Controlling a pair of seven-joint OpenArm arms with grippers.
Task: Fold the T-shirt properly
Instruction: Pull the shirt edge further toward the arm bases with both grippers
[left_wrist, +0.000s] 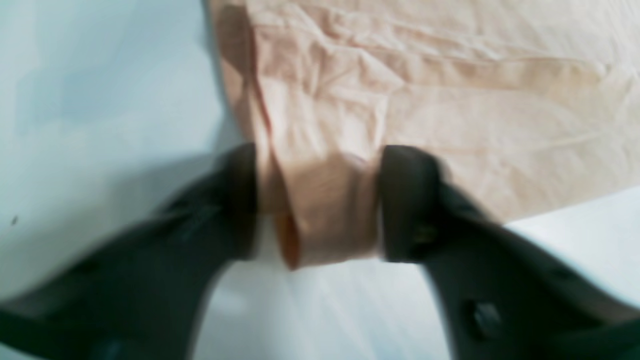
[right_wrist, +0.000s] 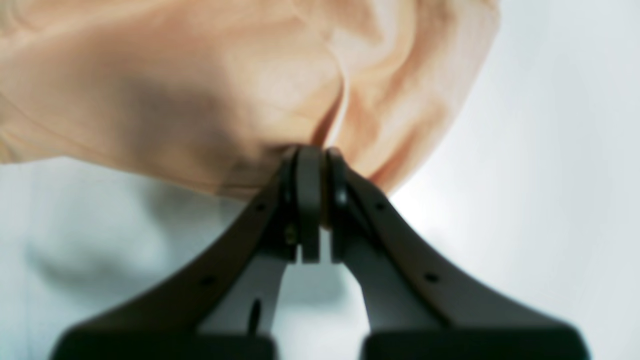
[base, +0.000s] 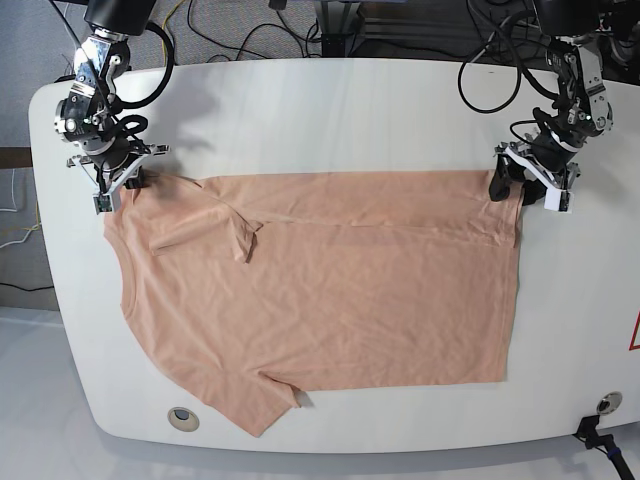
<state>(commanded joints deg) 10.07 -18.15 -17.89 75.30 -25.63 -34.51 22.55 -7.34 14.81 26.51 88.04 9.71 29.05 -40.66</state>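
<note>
I see the shirt (base: 330, 290) lying on the white table (base: 330, 100), spread wide and covering much of the top. It is plain peach, short-sleeved, no print, with light wrinkles all over. In the base view its far edge is folded over into a band that runs almost the whole width between my two arms. One sleeve is tucked in on top of the body near the left of that view, and the other sleeve sticks out at the near left, close to the table's front edge. The hem side lies at the right of the view in a fairly straight line.

My left gripper (left_wrist: 317, 205) sits at the far right corner of the shirt in the base view. Its wrist camera shows the two black fingers (left_wrist: 407, 200) apart, with a folded strip of cloth bunched between them; the fabric touches both inner faces, though the picture is blurred and I cannot tell how firmly it is pinched.

My right gripper (right_wrist: 317, 165) is at the far left corner in the base view, near the shoulder. Its fingers (right_wrist: 307, 200) are pressed together on a pinch of cloth (right_wrist: 200, 90), and the fabric drapes up and away from the tips, lifted off the table there.

I see no containers on the table
</note>
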